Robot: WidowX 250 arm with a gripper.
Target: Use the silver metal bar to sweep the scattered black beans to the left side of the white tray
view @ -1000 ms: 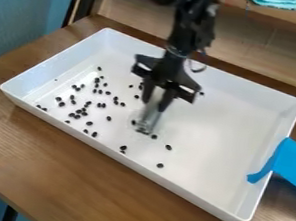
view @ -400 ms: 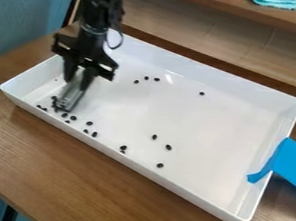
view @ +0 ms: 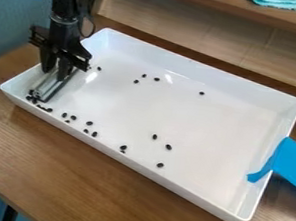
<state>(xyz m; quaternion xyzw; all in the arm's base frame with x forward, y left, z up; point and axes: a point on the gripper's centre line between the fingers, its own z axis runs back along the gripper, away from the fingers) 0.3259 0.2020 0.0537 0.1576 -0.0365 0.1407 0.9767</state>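
Brown wood is seen across the worktop (view: pixel 102 178), bordered by a blue wall (view: pixel 7 16) at the view's left. A large white tray (view: pixel 208 139) is set on it, closed in by low raised walls; at the view's right, its rim is crossed by blue tape (view: pixel 292 164). Wide room for moving is given by the tray's middle and right, where only a few black beans (view: pixel 169 147) are scattered. The arm is brought in from the upper left, its end effector (view: pixel 54 74) pointed down and slightly tilted over the tray's left end. A flat, greyish scraper (view: pixel 48 87) is gripped between its fingers, slanted toward the near left corner, where beans are bunched at its lower edge.
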